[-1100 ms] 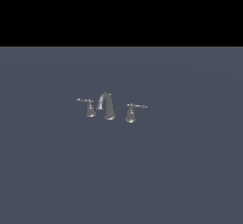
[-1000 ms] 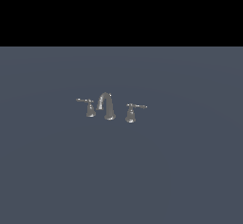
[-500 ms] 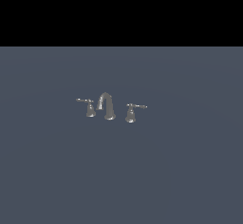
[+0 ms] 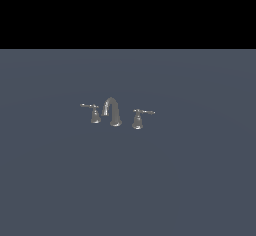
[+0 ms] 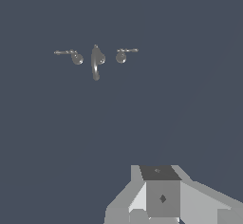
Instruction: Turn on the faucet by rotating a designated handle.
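Faucet (image 4: 112,112) sits near the middle of the flat grey floor, well clear of every edge. Three separate pieces in a row: arched spout (image 4: 113,111) in the centre and a lever handle on each side.

The handle (image 4: 138,118) to turn is the one on the exterior view's right of the spout, its thin lever pointing away from the spout. The twin (image 4: 92,112) sits on the spout's other side, lever pointing the opposite way. Do not touch it.

Gripper (image 5: 161,204) shows only in the wrist view, as grey blocks at the frame edge, well apart from the faucet. Fingertips are in frame, but I cannot tell whether the jaws are apart or together. No arm shows in the exterior view.

Step in hand, as I judge it: the approach. Descend toward the lever's outer end, away from the knob, and keep clear of the spout. Push sideways on the lever, not down; it looks thin and slippery. Pushing near the tip should give the most turn.
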`<state>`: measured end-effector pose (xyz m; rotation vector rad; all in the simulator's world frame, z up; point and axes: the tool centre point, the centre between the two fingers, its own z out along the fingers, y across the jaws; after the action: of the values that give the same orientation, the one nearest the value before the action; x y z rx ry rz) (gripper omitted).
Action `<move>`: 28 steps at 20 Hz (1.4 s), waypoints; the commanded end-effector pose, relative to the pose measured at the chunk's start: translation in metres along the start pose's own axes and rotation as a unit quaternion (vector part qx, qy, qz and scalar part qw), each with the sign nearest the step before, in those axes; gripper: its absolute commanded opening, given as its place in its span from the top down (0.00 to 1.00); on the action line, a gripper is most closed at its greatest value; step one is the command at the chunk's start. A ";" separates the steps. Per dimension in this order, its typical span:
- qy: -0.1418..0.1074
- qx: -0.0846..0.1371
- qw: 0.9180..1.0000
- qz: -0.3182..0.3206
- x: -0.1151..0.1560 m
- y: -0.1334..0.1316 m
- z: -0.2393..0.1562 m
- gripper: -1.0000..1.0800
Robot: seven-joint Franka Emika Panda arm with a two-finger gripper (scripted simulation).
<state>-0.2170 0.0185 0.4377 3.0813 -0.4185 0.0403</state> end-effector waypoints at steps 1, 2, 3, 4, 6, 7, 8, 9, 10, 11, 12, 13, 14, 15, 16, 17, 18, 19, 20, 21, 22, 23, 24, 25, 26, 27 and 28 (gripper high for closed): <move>-0.001 0.000 1.000 0.030 0.009 -0.008 0.015 1.00; -0.002 0.000 0.999 0.043 0.013 -0.011 0.021 1.00; -0.002 0.001 0.998 0.055 0.017 -0.014 0.027 1.00; -0.002 0.001 0.998 0.067 0.021 -0.017 0.033 1.00; -0.003 0.001 0.996 0.092 0.029 -0.022 0.045 1.00; -0.004 0.001 0.995 0.104 0.033 -0.025 0.051 1.00; -0.004 0.001 0.993 0.116 0.037 -0.027 0.057 1.00; -0.004 0.001 0.992 0.129 0.042 -0.029 0.063 1.00; -0.005 0.001 0.990 0.141 0.046 -0.032 0.069 1.00; -0.005 0.001 0.988 0.153 0.051 -0.034 0.075 1.00; -0.006 0.002 0.986 0.165 0.055 -0.036 0.081 1.00; -0.006 0.002 0.984 0.177 0.060 -0.038 0.087 1.00; -0.007 0.002 0.982 0.189 0.064 -0.039 0.093 1.00; -0.007 0.002 0.980 0.201 0.069 -0.041 0.099 1.00; -0.007 0.002 0.977 0.213 0.074 -0.043 0.105 1.00; -0.008 0.002 0.974 0.225 0.078 -0.044 0.111 1.00; -0.008 0.002 0.972 0.237 0.083 -0.045 0.117 1.00; -0.009 0.002 0.969 0.249 0.088 -0.047 0.123 1.00; -0.009 0.003 0.966 0.260 0.092 -0.048 0.129 1.00; -0.009 0.003 0.962 0.272 0.097 -0.049 0.135 1.00; -0.010 0.003 0.959 0.283 0.102 -0.050 0.140 1.00; -0.010 0.003 0.956 0.294 0.107 -0.050 0.146 1.00; -0.011 0.003 0.952 0.306 0.111 -0.051 0.152 1.00; -0.011 0.003 0.948 0.317 0.116 -0.051 0.158 1.00; -0.011 0.003 0.945 0.328 0.121 -0.052 0.164 1.00; -0.012 0.003 0.941 0.339 0.126 -0.052 0.169 1.00; -0.012 0.003 0.937 0.350 0.130 -0.052 0.175 1.00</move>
<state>-0.0812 0.0296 0.2740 2.7835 -1.4290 0.0199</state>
